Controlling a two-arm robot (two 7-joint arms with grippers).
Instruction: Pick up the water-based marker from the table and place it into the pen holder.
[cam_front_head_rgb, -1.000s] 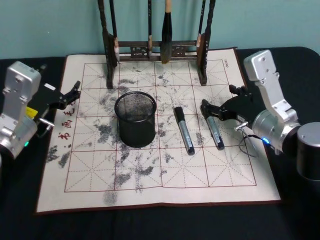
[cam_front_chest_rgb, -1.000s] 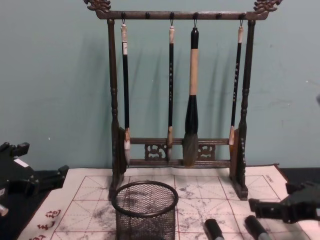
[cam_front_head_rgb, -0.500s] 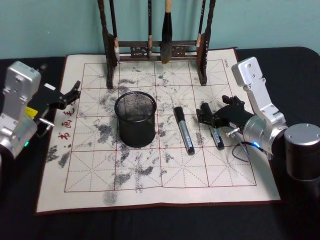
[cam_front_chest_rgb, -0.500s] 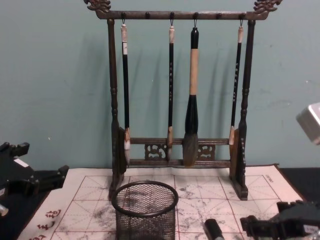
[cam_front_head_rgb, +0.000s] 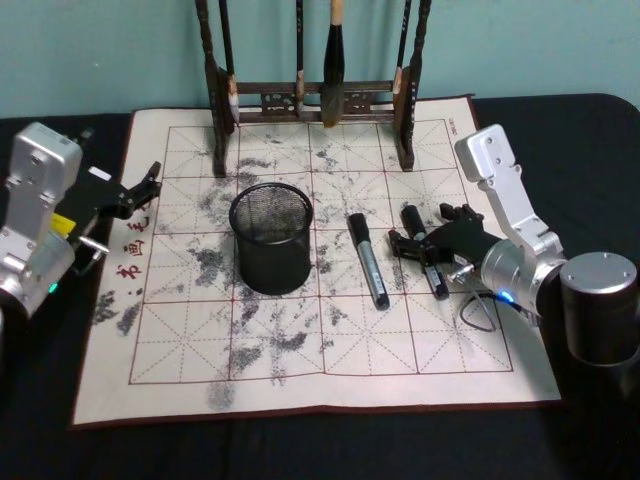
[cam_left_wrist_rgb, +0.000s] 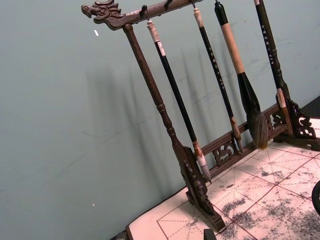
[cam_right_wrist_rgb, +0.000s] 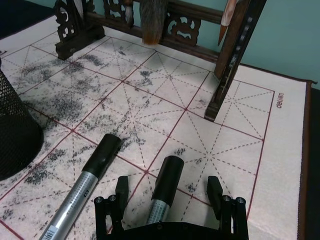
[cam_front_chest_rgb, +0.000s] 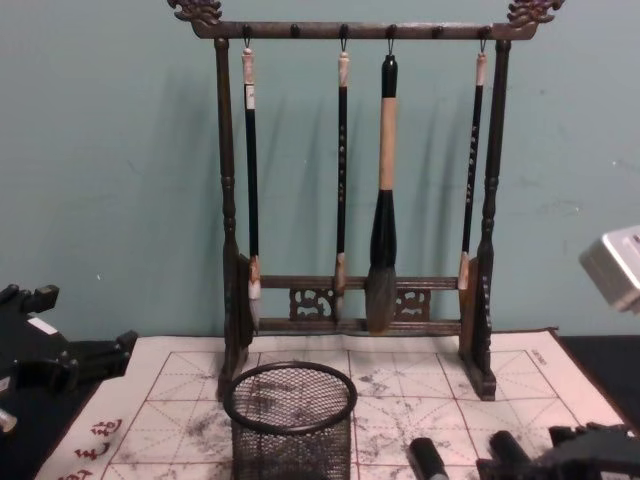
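The right gripper (cam_front_head_rgb: 424, 238) is low over the right part of the cream mat (cam_front_head_rgb: 330, 350), released, its two black fingers (cam_right_wrist_rgb: 121, 189) spread wide. The right-hand marker (cam_front_head_rgb: 428, 256) lies flat on the mat between them, and in the right wrist view a strip of mat shows on each side of the barrel, so neither finger touches it. The marker's black cap (cam_right_wrist_rgb: 169, 174) points toward the far side of the table (cam_front_head_rgb: 300, 440) and reaches past the fingertips, while its grey barrel runs back under the gripper. A second marker (cam_front_head_rgb: 367, 260) lies just to the left, roughly parallel, outside the left finger and clear of it. The pen holder (cam_front_head_rgb: 271, 237) stands upright on the mat further left, beyond the second marker and well apart from the gripper. The wooden brush rack (cam_front_head_rgb: 310, 95) stands along the far edge of the mat with brushes hanging from it. The left gripper (cam_front_head_rgb: 145, 185) is parked over the left edge of the mat, away from both markers and the holder.
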